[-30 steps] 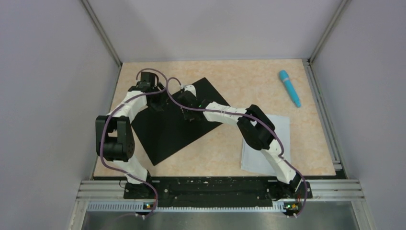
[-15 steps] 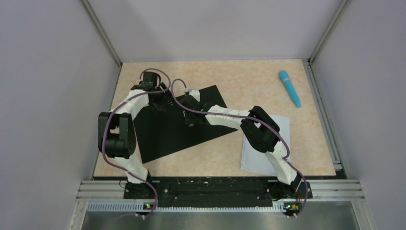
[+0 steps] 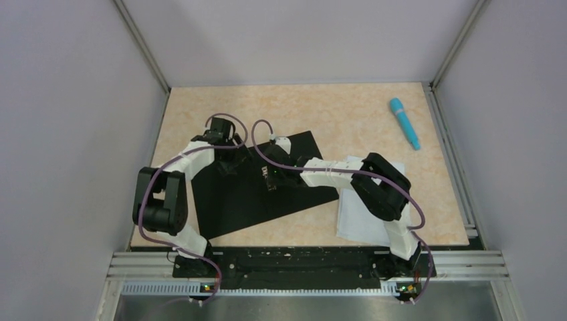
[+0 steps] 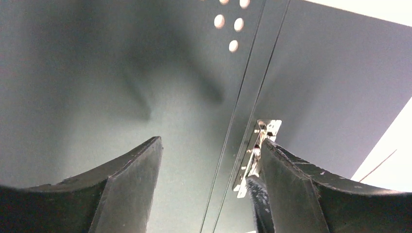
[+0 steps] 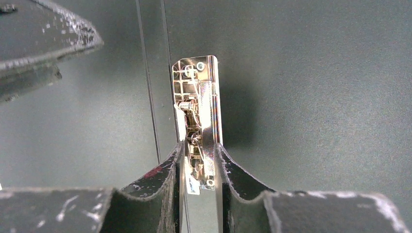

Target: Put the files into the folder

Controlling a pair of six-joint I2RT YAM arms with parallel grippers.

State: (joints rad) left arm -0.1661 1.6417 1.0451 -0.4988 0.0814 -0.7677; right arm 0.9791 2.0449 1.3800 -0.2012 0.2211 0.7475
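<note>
The thin flat folder (image 3: 241, 200) lies open, black inside up, on the left-centre of the peach marbled tabletop (image 3: 348, 107), and the right gripper (image 5: 198, 154) has its fingers pinched narrowly onto the silver metal clip (image 5: 197, 97) at the spine. The left gripper (image 4: 210, 145) hovers low over the black surface beside that clip, jaws spread wide and holding nothing. The thin white paper files (image 3: 361, 217) lie flat just right of the folder (partly under the right arm), well apart from the turquoise cylindrical stick (image 3: 405, 122).
</note>
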